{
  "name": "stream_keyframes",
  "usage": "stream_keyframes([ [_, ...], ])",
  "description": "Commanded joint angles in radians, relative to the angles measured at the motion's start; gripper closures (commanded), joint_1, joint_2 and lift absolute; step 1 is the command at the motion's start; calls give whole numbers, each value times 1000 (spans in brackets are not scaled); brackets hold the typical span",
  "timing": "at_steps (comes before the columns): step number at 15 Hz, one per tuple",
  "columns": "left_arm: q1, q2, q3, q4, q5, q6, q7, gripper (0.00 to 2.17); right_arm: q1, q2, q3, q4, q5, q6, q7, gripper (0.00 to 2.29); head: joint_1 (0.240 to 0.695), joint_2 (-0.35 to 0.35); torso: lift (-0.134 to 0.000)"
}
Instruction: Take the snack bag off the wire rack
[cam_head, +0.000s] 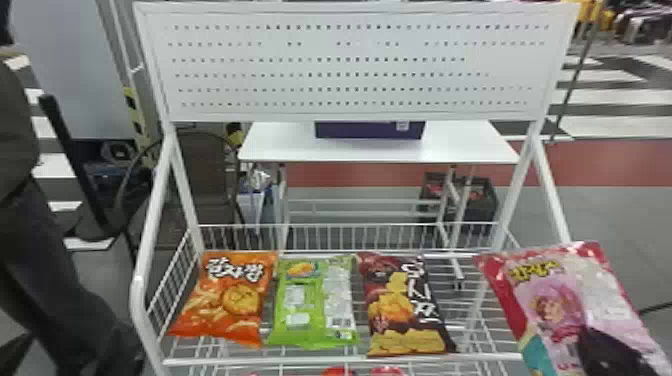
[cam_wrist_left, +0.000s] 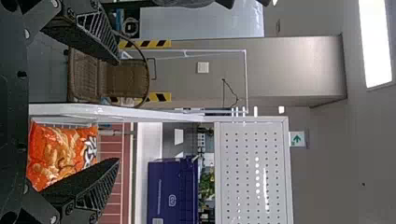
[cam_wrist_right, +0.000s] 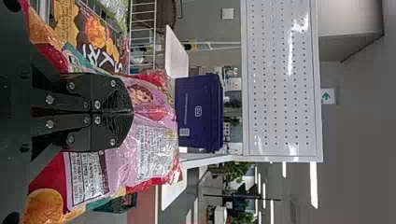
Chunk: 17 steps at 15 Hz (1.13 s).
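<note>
The right gripper (cam_wrist_right: 132, 112) has its black fingers clamped on the puffy pink-and-red plastic snack bag (cam_head: 552, 305), at the right end of the white wire rack (cam_head: 310, 359); whether its lower edge clears the rack is hard to tell. Light, slick and crushable, it should want a gentle pinch on gathered film. The left gripper (cam_wrist_left: 116, 111) waits, fingers apart.
</note>
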Motion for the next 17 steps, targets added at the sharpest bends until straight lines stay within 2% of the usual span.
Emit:
stream_keyframes([
  [1, 0, -1, 1, 0, 0, 1, 0, 164, 0, 1, 0, -3, 0, -2, 0, 2132, 499, 0, 0],
  [17, -2, 1, 6, -2, 2, 1, 3, 164, 0, -7, -5, -1, -6, 1, 1, 2132, 499, 0, 0],
])
